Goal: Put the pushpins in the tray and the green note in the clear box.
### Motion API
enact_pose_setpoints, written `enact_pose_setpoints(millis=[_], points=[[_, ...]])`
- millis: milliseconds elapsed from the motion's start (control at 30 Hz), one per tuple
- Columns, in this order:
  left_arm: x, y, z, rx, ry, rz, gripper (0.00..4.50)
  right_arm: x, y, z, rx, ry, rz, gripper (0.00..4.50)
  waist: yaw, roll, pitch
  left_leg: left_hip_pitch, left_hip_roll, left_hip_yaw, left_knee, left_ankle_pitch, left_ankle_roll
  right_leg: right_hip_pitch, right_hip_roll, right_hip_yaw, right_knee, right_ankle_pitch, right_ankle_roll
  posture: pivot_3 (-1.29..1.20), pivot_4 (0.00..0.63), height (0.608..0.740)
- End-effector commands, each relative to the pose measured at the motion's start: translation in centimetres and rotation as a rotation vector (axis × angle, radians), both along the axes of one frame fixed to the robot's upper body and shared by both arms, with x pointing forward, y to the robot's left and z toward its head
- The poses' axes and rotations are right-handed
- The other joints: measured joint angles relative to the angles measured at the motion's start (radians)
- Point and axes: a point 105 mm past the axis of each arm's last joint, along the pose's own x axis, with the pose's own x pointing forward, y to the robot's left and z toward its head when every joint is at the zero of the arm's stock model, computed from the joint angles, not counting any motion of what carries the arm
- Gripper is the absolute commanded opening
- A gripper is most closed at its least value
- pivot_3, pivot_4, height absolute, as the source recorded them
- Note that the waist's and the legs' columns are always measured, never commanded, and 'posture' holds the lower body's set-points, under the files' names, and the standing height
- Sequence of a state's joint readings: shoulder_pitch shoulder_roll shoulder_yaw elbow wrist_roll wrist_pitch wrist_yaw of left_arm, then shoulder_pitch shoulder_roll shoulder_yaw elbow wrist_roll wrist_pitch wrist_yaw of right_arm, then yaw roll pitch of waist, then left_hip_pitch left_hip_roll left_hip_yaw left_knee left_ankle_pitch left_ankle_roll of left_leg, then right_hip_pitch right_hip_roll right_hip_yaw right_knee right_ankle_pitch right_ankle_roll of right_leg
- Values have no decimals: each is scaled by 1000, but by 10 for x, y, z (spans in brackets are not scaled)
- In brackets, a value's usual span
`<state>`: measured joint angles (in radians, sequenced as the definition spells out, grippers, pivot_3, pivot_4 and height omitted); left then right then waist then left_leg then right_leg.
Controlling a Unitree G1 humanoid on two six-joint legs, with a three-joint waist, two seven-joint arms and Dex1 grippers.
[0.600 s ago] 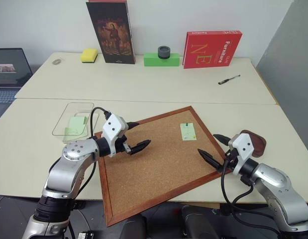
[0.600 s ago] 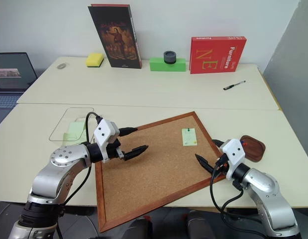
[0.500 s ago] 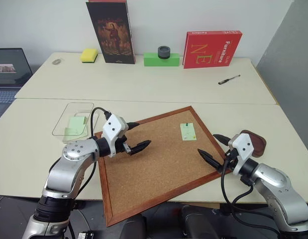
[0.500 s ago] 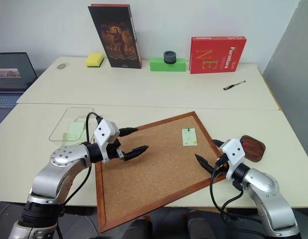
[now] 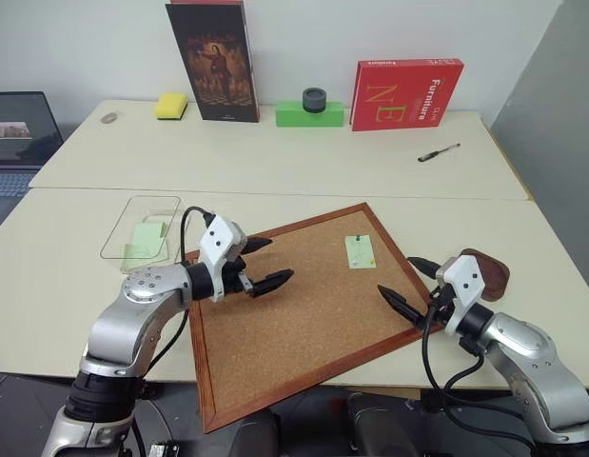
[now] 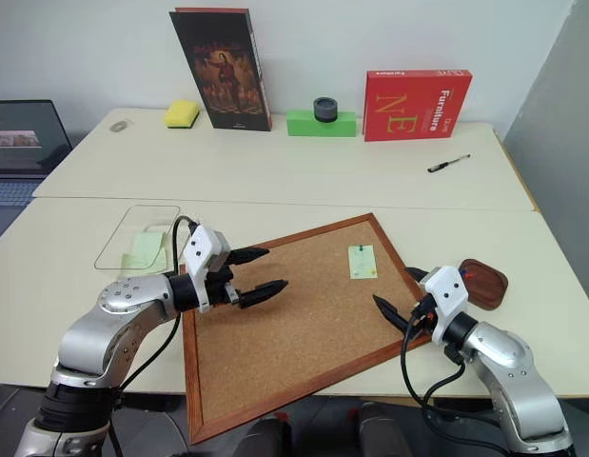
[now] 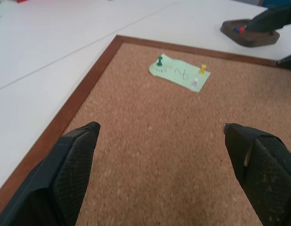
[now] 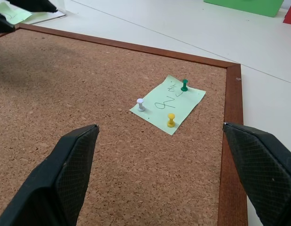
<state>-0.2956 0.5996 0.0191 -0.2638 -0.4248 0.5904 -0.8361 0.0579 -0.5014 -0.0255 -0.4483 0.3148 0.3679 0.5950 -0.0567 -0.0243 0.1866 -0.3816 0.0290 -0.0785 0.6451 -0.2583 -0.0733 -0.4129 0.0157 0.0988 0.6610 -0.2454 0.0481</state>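
Note:
The green note (image 5: 360, 251) lies on the corkboard (image 5: 304, 324), held by a green pushpin (image 8: 184, 84), a yellow one (image 8: 170, 119) and a white one (image 8: 141, 104). My left gripper (image 5: 280, 259) hovers open over the board's left part, pointing toward the note, nothing between its fingers. My right gripper (image 5: 395, 274) stands open above the board's right edge, just below the note, also holding nothing. The dark brown tray (image 5: 494, 271) sits right of the board behind my right wrist, with a red and a blue pin in it. The clear box (image 5: 142, 227) lies left of the board.
A pale green paper slip (image 5: 142, 243) lies inside the clear box. At the table's back stand a dark book (image 5: 211, 59), a yellow sponge (image 5: 170, 105), a bright green block (image 5: 308, 114) and a red box (image 5: 404, 92). A pen (image 5: 438, 151) lies back right, a laptop (image 5: 18, 133) far left.
My left gripper has edged slightly to the right over the corkboard. The right arm, the note and the pins are where they were.

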Motion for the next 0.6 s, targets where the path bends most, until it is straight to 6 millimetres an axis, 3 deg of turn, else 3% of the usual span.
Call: enact_pose_setpoints(millis=[33, 200, 333, 367, 600], points=[[0, -1, 11, -29, -41, -14, 4500, -2, 5, 14, -1, -53, 29, 4484, -1, 0, 0, 0, 0, 0, 0, 0, 0, 0, 0, 0, 0, 0, 0, 0, 150, 740], [-5, -13, 7, -26, -39, -75, 4500, -4, 8, 14, -3, -53, 42, 4484, 0, 0, 0, 0, 0, 0, 0, 0, 0, 0, 0, 0, 0, 0, 0, 0, 150, 740], [-7, -22, 5, -33, -36, -115, 3976, -5, 12, 15, -4, -53, 55, 4500, 0, 0, 0, 0, 0, 0, 0, 0, 0, 0, 0, 0, 0, 0, 0, 0, 150, 740], [-7, -25, 3, -28, -36, -124, 3645, -5, 14, 15, -1, -54, 61, 4500, 0, 0, 0, 0, 0, 0, 0, 0, 0, 0, 0, 0, 0, 0, 0, 0, 150, 740], [-2, -39, -11, 3, -33, -165, 2410, 1, 22, 19, 0, -59, 71, 4500, 0, 0, 0, 0, 0, 0, 0, 0, 0, 0, 0, 0, 0, 0, 0, 0, 150, 740]])
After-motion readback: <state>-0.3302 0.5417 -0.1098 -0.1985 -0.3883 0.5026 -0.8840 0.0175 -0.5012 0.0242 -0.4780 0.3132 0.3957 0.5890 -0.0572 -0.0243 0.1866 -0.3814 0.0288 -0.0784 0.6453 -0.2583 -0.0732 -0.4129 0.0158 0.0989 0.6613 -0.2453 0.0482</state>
